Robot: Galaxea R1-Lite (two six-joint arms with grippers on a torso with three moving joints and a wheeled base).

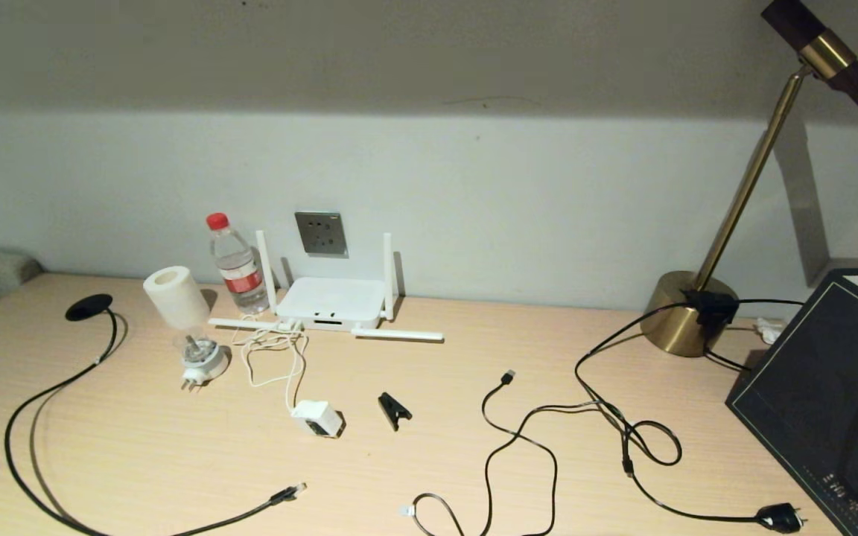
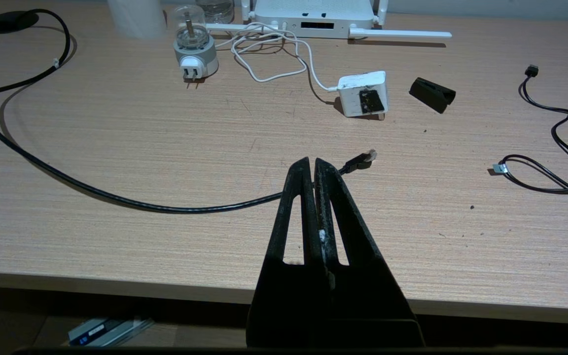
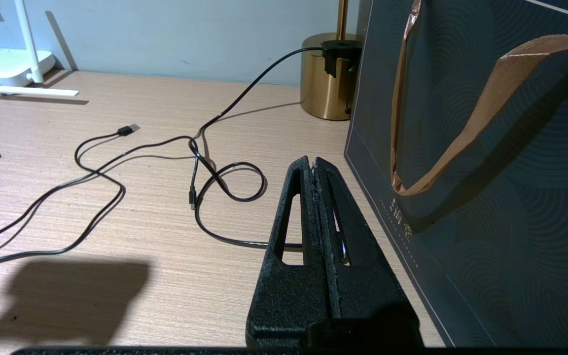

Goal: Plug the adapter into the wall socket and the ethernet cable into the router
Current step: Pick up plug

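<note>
While head view shows neither arm, wrist cams show left gripper (image 2: 312,162) clenched empty just short of the ethernet cable (image 2: 116,199) clear clip, right gripper (image 3: 312,161) clenched empty.

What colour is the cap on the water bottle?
Red. The water bottle cap shows best in the head view.

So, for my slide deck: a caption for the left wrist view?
Shut left gripper above the ethernet cable, adapter and router beyond.
</note>
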